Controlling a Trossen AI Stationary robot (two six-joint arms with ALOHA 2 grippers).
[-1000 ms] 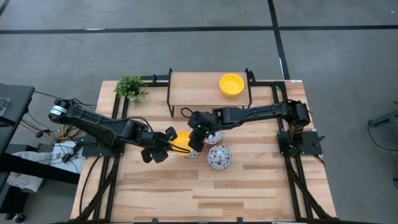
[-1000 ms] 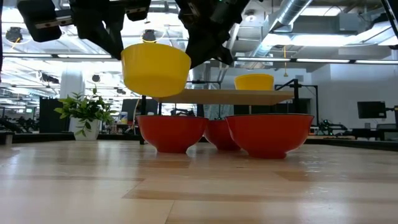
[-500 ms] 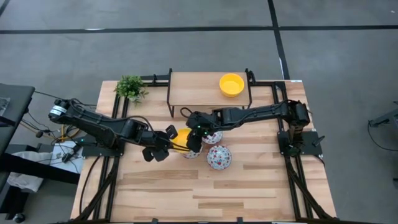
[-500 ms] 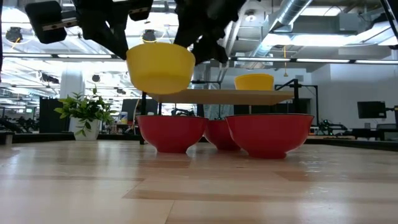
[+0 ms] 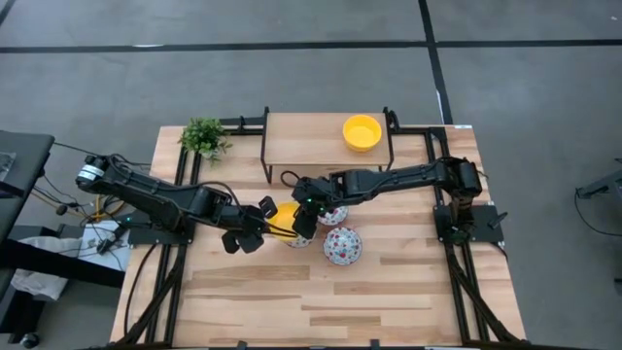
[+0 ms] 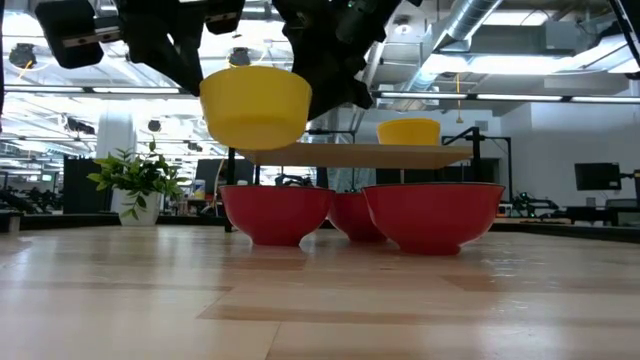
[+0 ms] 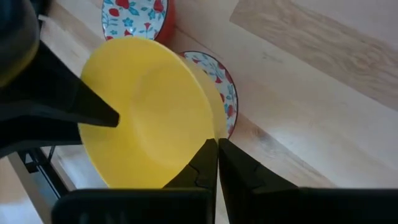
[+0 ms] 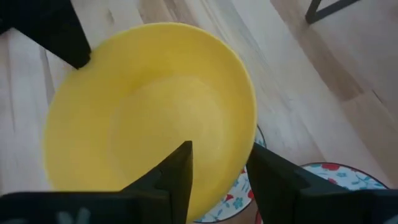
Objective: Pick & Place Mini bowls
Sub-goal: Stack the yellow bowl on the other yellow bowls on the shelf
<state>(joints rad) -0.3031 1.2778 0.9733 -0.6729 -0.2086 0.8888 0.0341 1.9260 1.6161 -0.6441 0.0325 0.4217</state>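
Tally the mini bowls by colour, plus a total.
Plain yellow mini bowls: 2, one held up over the table and one on the raised shelf.
White floral mini bowls with red outsides: 3, at and beneath the held yellow one.
Total: 5

Overhead, table-level and two wrist views share the yellow bowl (image 5: pixel 283 218).
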